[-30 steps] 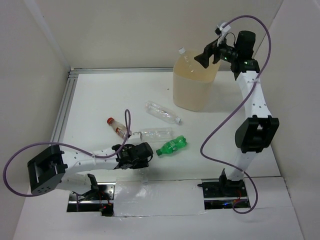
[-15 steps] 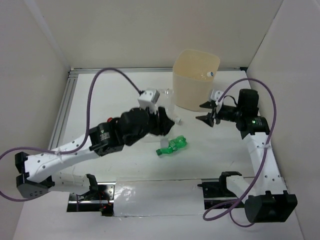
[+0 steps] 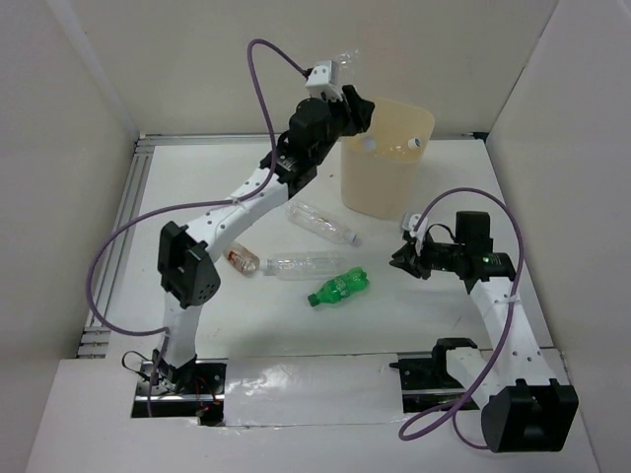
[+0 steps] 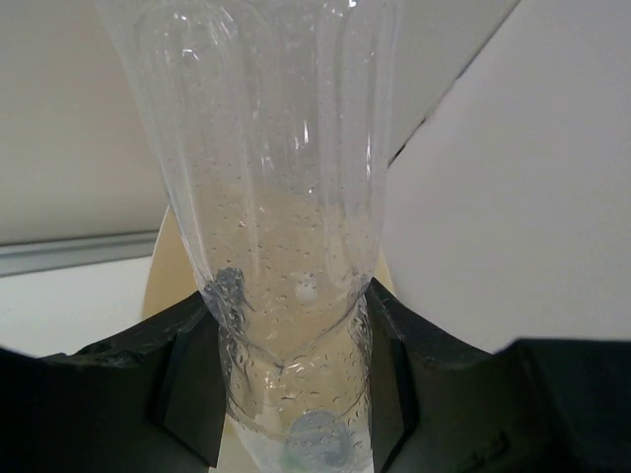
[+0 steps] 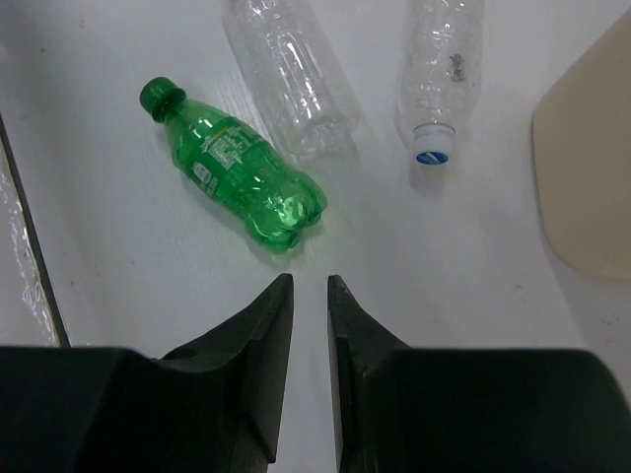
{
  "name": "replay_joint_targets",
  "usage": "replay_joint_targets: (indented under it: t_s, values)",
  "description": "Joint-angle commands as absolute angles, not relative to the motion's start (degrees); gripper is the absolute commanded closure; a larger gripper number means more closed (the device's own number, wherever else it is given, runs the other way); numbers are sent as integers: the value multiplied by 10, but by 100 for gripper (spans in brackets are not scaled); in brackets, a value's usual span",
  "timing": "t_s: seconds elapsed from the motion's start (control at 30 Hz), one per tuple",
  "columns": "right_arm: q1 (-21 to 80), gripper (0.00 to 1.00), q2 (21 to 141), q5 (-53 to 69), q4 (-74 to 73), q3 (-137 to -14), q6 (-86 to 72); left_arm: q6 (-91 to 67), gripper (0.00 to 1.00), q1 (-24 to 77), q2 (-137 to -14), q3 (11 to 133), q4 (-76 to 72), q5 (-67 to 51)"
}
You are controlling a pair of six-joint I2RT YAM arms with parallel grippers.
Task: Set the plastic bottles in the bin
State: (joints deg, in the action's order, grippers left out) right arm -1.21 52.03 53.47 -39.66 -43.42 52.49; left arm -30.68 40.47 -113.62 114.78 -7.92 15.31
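My left hand (image 4: pixel 288 335) pinches a clear bottle (image 4: pixel 286 197) above the bin (image 3: pixel 380 187), at its 11 o'clock rim. My right hand (image 5: pixel 309 296) is all but pressed together, empty, over the desk (image 3: pixel 217 187). The green bottle (image 5: pixel 237 163) lies at its 8 o'clock. Two white caps (image 3: pixel 370 143), I think, show inside the bin.
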Motion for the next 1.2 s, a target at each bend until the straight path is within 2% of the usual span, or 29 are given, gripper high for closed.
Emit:
replay_joint_targets:
  t_s: [0.0, 0.07, 0.1, 0.2, 0.23, 0.33, 0.37, 0.4, 0.47, 0.6, 0.7, 0.73, 0.77, 0.87, 0.9, 0.93, 1.0, 1.03, 1.17]
  values:
    - [-18, 73, 504, 527, -411, -412, 536, -340, 92, 394, -1193, 1253, -171, 131]
    - [-18, 69, 498, 527, -411, -405, 536, -320, 85, 394, -1225, 1294, -171, 153]
    - [-18, 65, 493, 527, -411, -399, 536, -303, 71, 401, -1251, 1301, -179, 161]
    - [-24, 49, 487, 527, -403, -399, 531, -256, 52, 409, -1287, 1322, -180, 185]
    - [-24, 43, 487, 527, -395, -399, 531, -256, 39, 414, -1301, 1331, -173, 185]
    - [-24, 17, 492, 521, -389, -399, 531, -233, 24, 419, -1342, 1367, -149, 192]
    - [-24, 12, 499, 521, -389, -399, 546, -233, 11, 419, -1347, 1367, -149, 192]
    - [-24, 8, 504, 521, -389, -399, 555, -233, 3, 419, -1347, 1367, -149, 192]
    - [-24, 1, 511, 545, -396, -399, 608, -217, 0, 419, -1347, 1373, -155, 179]
    - [-24, 1, 549, 600, -417, -388, 754, -181, 0, 424, -1347, 1416, -155, 165]
    - [-3, 1, 607, 607, -403, -388, 812, -142, 0, 430, -1283, 1391, -155, 174]
    - [23, 1, 625, 602, -398, -402, 819, -135, 0, 430, -1223, 1341, -155, 183]
    - [39, 1, 643, 593, -389, -409, 825, -128, 0, 436, -1223, 1306, -155, 192]
    - [104, 1, 706, 554, -363, -425, 831, -129, 0, 436, -1068, 1118, -136, 242]
    - [120, 1, 728, 531, -354, -435, 837, -155, 0, 436, -989, 1066, -128, 269]
    - [150, 1, 740, 521, -347, -440, 837, -174, 0, 436, -950, 964, -113, 279]
    - [178, 1, 762, 501, -325, -457, 837, -209, 0, 430, -881, 870, -54, 293]
    - [201, 1, 785, 478, -317, -462, 837, -250, 0, 417, -817, 780, -33, 308]
    - [237, 1, 837, 425, -279, -481, 837, -357, 0, 382, -669, 585, 66, 325]
